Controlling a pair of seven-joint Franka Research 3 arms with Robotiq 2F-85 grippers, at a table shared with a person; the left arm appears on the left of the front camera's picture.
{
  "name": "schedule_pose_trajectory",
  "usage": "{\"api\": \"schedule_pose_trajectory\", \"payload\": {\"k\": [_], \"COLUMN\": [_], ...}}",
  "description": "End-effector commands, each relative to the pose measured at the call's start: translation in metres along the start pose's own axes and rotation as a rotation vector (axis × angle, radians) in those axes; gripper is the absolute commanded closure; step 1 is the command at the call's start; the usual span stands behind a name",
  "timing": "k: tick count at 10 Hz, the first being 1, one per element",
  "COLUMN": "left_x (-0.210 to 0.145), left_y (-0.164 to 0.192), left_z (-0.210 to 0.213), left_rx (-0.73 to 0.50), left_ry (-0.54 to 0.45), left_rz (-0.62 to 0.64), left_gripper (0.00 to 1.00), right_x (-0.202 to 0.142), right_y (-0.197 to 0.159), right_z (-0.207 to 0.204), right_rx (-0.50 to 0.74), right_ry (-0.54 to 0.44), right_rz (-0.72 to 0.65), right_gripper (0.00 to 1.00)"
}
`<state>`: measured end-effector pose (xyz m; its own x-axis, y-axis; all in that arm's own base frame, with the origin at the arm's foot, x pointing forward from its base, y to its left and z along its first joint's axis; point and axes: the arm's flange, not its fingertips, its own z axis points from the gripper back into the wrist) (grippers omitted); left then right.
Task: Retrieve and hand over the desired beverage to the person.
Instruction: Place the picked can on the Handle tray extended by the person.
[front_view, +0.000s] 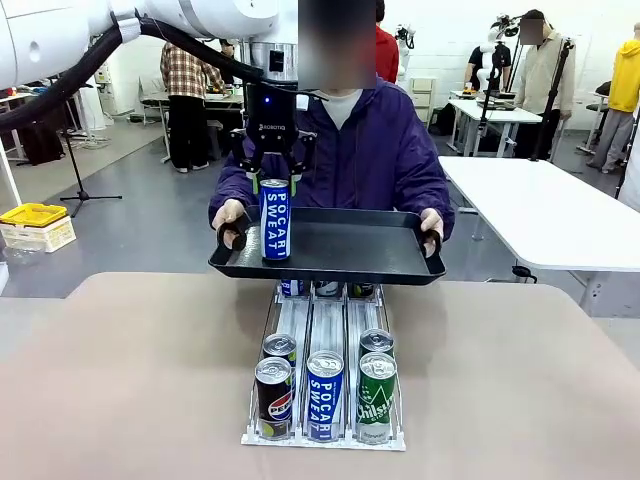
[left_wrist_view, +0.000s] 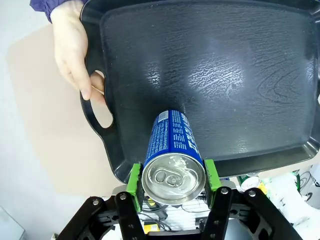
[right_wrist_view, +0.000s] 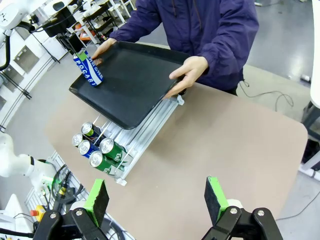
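Nearest, at table (front_view: 130, 380) six o'clock: rack (front_view: 325, 322) with five cans (front_view: 325, 382) up front, three more half-hidden under tray (front_view: 350, 245). Pinches one Pocari Sweat can (front_view: 274, 220) between left gripper (left_wrist_view: 172, 177) pads (left_wrist_view: 134, 179), at its three and nine o'clock, upright at tray's nine o'clock. Spreads right gripper (right_wrist_view: 156, 200) fingers wide.

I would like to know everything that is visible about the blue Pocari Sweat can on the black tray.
The Pocari Sweat can is a tall, slim metal can, blue with white lettering running down its side and a silver top that looks sealed, with the pull tab flat. It stands upright toward the robot's left end of the black tray, apparently resting on it. The left gripper has its jaws closed on the can's upper part, with a green pad pressed against each side.
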<state>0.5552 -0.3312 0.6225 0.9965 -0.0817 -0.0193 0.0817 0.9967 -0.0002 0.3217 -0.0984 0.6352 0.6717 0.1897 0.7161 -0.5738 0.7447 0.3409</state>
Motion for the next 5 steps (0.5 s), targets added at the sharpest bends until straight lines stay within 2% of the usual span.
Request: {"api": "schedule_pose_trajectory", "payload": {"k": [1, 5], "left_x": [0.0077, 0.0076], "left_y": [0.0, 0.001], "left_z": [0.0094, 0.0096], "left_rx": [0.014, 0.016], "left_ry": [0.014, 0.023], "left_rz": [-0.002, -0.005], "left_gripper": [0.0, 0.0], "right_x": [0.0027, 0.0027], "right_y": [-0.0011, -0.0011], "right_z": [-0.0008, -0.0008], "right_rx": [0.031, 0.031], "right_ry": [-0.019, -0.019], "right_rz": [0.014, 0.014], "right_gripper": [0.0, 0.0]}}
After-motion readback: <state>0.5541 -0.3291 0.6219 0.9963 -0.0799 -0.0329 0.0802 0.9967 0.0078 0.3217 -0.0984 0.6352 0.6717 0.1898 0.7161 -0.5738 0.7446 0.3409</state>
